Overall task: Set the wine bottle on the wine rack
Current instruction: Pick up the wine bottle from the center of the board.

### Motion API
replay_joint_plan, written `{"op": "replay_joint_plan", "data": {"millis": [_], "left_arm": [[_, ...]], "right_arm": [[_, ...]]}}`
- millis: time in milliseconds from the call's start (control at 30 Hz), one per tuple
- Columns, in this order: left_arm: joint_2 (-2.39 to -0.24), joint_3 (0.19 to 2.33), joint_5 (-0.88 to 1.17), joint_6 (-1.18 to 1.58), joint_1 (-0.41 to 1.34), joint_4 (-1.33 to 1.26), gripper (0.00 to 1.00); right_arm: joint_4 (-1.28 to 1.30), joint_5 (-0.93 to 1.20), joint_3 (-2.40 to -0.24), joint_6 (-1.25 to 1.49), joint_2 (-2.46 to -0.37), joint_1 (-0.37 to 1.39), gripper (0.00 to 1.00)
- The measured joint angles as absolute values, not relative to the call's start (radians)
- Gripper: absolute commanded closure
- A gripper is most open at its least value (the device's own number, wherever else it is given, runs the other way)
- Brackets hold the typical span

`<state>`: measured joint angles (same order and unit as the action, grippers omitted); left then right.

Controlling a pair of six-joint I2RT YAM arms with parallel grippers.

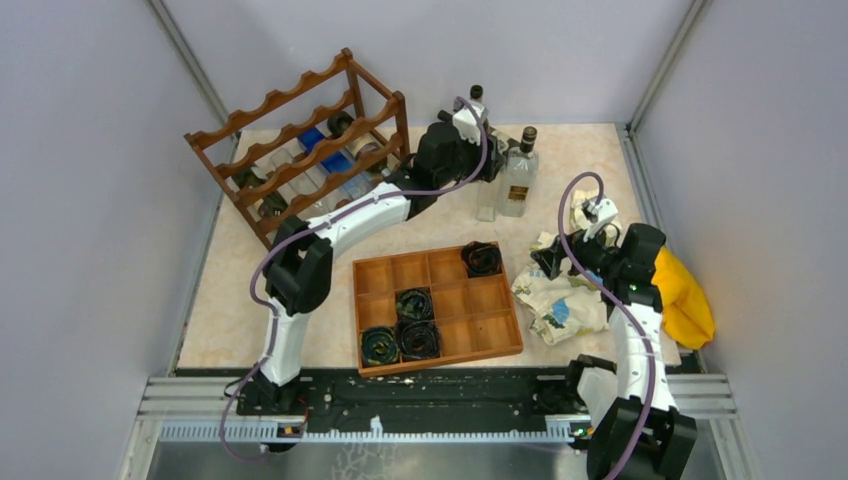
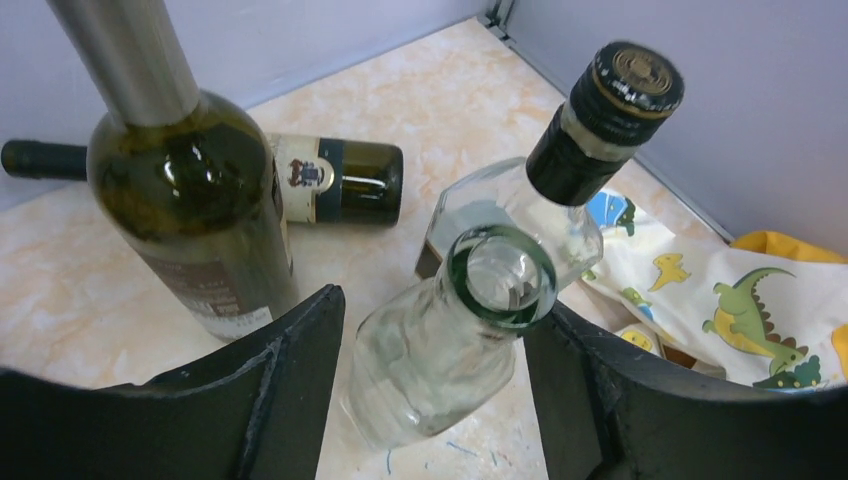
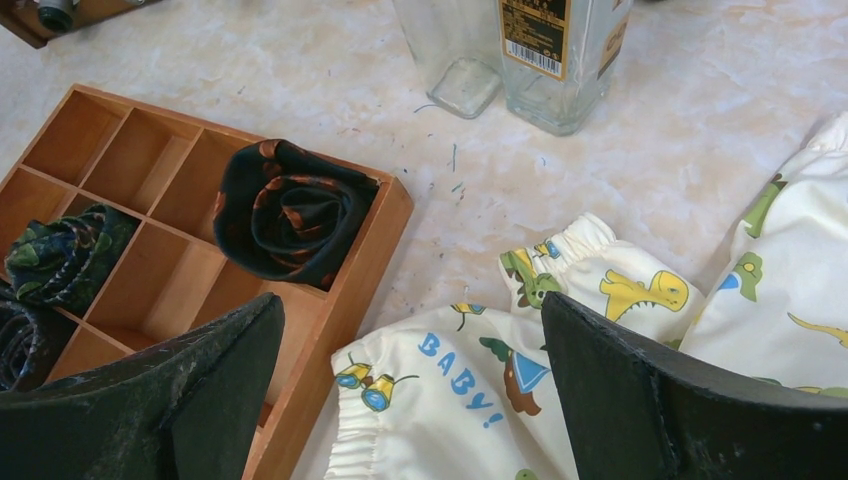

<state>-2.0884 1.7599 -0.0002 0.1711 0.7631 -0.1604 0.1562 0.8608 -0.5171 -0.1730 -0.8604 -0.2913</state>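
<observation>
Crowded tabletop [image 2: 430,110]: L gripper [image 2: 435,320] open around clear bottle [image 2: 420,375], prob. no contact; R gripper [image 3: 412,320] wide. I risk a finger toppling adjacent wine bottle [image 2: 215,210].

Ref tray [image 1: 490,332]: wine rack [image 1: 300,150] behind-left, bottles [image 1: 517,180] behind-right, cloth [image 1: 555,300] touching its right side, rolled ties [image 1: 417,338] in its compartments.

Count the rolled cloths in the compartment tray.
4 rolled cloths: one in the tray's far-right corner, one mid-row left of centre, two side by side near-left. None appear hidden.
</observation>
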Motion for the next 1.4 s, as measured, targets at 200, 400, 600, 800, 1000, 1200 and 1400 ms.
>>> {"op": "replay_joint_plan", "data": {"millis": [200, 400, 600, 800, 1000, 1200, 1400], "left_arm": [[-2.118, 1.806, 0.002, 0.166, 0.764, -0.184, 0.36], [-2.132, 1.821, 0.03, 0.162, 0.764, -0.197, 0.71], [-2.126, 1.812, 0.045, 0.13, 0.762, -0.204, 0.99], [-2.059, 1.734, -0.001, 0.049, 0.768, -0.197, 1.0], [-1.948, 1.637, -0.041, -0.068, 0.768, -0.198, 1.0], [-1.776, 1.529, 0.018, -0.154, 0.763, -0.202, 1.0], [-1.576, 1.408, 0.114, -0.187, 0.763, -0.166, 1.0]], "right_arm": [[0.156, 0.859, -0.517, -0.175, -0.867, -0.292, 0.02], [0.156, 0.858, -0.514, -0.175, -0.876, -0.3, 0.01], [0.156, 0.858, -0.504, -0.18, -0.88, -0.302, 0.02], [0.156, 0.859, -0.504, -0.182, -0.885, -0.304, 0.02], [0.157, 0.877, -0.504, -0.184, -0.889, -0.305, 0.02], [0.165, 0.953, -0.504, -0.218, -0.875, -0.304, 0.05], [0.274, 1.024, -0.537, -0.345, -0.88, -0.265, 0.06]]}}
